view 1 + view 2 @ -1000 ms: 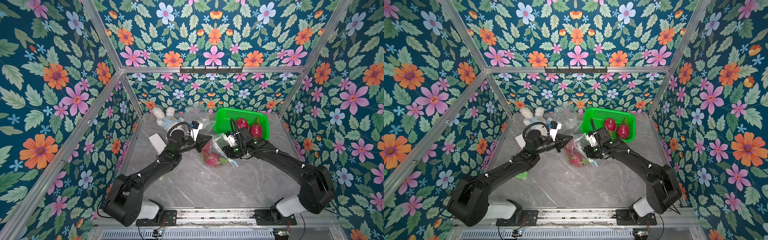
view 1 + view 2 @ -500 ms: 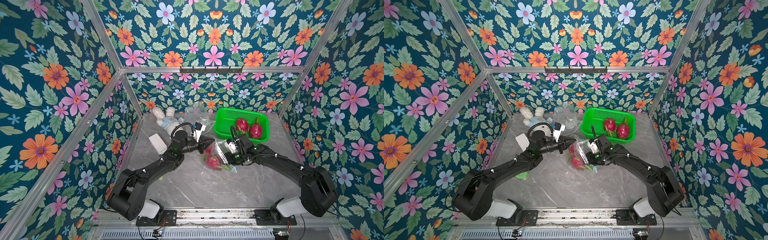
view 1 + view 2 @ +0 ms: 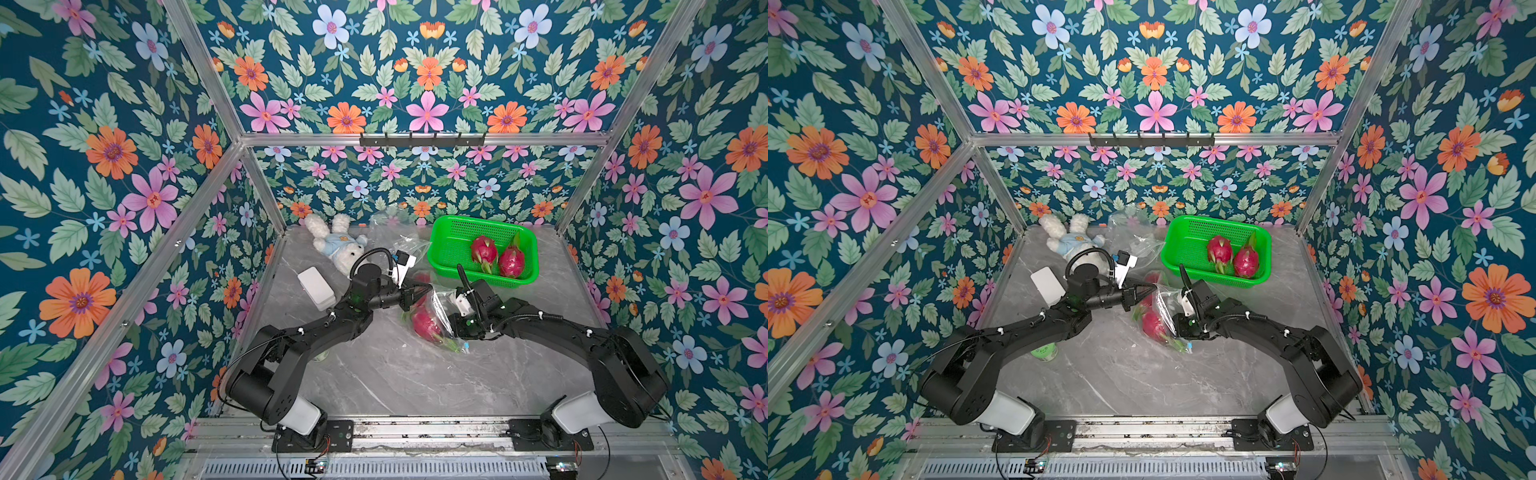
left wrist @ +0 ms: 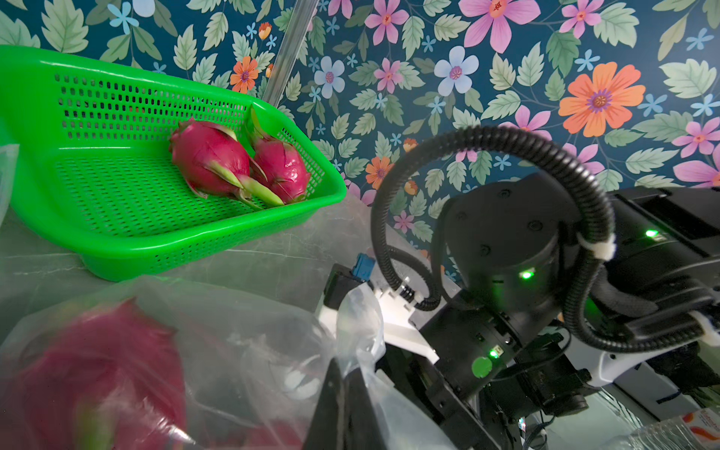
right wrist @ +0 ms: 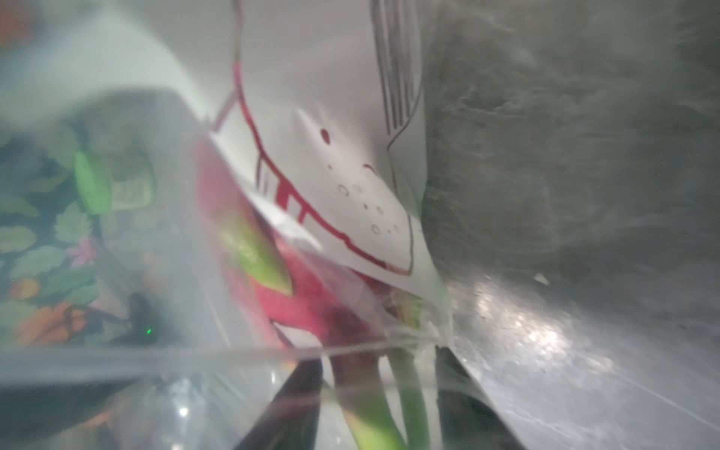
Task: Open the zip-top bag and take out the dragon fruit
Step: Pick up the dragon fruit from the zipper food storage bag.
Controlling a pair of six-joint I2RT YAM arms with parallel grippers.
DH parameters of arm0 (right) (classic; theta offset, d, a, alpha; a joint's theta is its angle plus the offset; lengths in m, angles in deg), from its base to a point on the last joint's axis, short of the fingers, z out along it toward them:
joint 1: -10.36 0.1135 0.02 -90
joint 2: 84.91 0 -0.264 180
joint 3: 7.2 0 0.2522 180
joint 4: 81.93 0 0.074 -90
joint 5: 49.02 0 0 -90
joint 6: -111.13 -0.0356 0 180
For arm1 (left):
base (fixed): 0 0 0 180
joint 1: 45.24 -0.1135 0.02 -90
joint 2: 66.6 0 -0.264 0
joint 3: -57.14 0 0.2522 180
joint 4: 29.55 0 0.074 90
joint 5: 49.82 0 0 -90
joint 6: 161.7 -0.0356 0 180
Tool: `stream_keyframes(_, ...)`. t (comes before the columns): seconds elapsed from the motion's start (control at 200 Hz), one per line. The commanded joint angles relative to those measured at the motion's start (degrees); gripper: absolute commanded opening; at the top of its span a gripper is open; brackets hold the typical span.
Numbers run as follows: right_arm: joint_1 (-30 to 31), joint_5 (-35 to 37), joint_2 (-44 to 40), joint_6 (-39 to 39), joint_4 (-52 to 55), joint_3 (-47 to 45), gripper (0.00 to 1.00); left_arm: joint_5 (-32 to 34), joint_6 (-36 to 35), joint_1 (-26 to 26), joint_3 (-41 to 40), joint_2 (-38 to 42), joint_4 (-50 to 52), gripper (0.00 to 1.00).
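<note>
grey tabletop (image 3: pixel 395 374), zip-top bag (image 3: pixel 434 307), perhaps open

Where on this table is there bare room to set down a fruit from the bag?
Widest bare marble: the front, between the zip-top bag and the mounting rail. The green basket is half empty too. Crowded: the back left, with plush rabbit, white box, crumpled clear bag.

Magenta dragon fruit (image 3: pixel 483 250), green basket (image 3: pixel 482 281), grey marbled tabletop (image 3: pixel 395 382), teal floral walls (image 3: pixel 124 166)
</note>
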Motion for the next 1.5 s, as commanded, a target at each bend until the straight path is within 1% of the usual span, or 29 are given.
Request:
stream_keyframes(0.0, 0.1, 3.4, -3.1, 2.2, 5.5, 0.2, 0.49, 0.3, 0.7, 0.3, -0.1, -0.4, -4.2, 0.0)
stream_keyframes(0.12, 0.1, -3.5, -6.8, 3.3, 1.6, -0.5, 0.42, 0.1, 0.9, 0.9, -0.3, -0.9, -4.0, 0.0)
stream_keyframes(0.175, 0.1, -7.0, -7.3, 3.0, -1.3, -1.3, 0.39, 0.1, 1.0, 1.2, -0.2, -1.2, -3.9, 0.0)
stream_keyframes(0.22, 0.1, -8.4, -7.2, 2.9, -2.8, -1.9, 0.37, 0.0, 1.1, 1.4, -0.1, -1.5, -3.9, 0.0)
stream_keyframes(0.41, 0.1, -8.0, -3.7, 4.4, -5.4, -2.3, 0.33, 0.0, 1.4, 2.3, 0.2, -1.7, -3.8, 0.0)
stream_keyframes(0.555, 0.1, -4.7, -1.2, 6.4, -6.7, -2.1, 0.33, 0.1, 1.4, 2.6, 0.1, -1.2, -3.6, 0.0)
stream_keyframes(0.715, 0.0, -2.6, 1.2, 7.0, -7.3, -2.6, 0.39, 0.3, 1.0, 2.6, 0.1, -0.2, -2.7, 0.0)
stream_keyframes(0.865, 0.1, -5.2, 2.8, 6.1, -8.4, -4.4, 0.43, 2.0, 0.3, 2.5, 0.5, 1.3, -1.1, 0.0)
stream_keyframes(0.96, 0.1, -7.4, 2.6, 5.3, -9.5, -6.1, 0.47, 5.1, -2.0, 2.5, 0.9, 3.1, 3.3, 0.08)
stream_keyframes(1.005, 0.1, -8.3, 1.9, 4.9, -10.1, -6.9, 0.48, 7.3, -3.5, 2.5, 0.8, 4.1, 6.1, 0.14)
stream_keyframes(1.065, 0.1, -8.8, 0.6, 4.7, -10.7, -7.7, 0.49, 9.8, -5.1, 2.3, 0.5, 5.6, 10.0, 0.19)
stream_keyframes(1.2, 0.1, -10.1, -2.8, 3.9, -12.6, -9.2, 0.49, 14.1, -5.2, 2.1, -3.8, 9.3, 13.7, 0.29)
stream_keyframes(1.275, 0.1, -10.7, -3.5, 3.0, -14.7, -10.1, 0.48, 15.3, -4.8, 1.9, -6.4, 10.3, 14.5, 0.31)
stream_keyframes(1.34, 0.1, -11.0, -3.1, 2.4, -16.3, -10.7, 0.47, 15.4, -3.6, 2.0, -8.4, 9.7, 14.4, 0.31)
stream_keyframes(1.495, 0.4, -11.8, -1.1, 1.6, -18.0, -11.0, 0.46, 13.8, 0.6, 2.0, -11.6, 6.8, 9.1, 0.31)
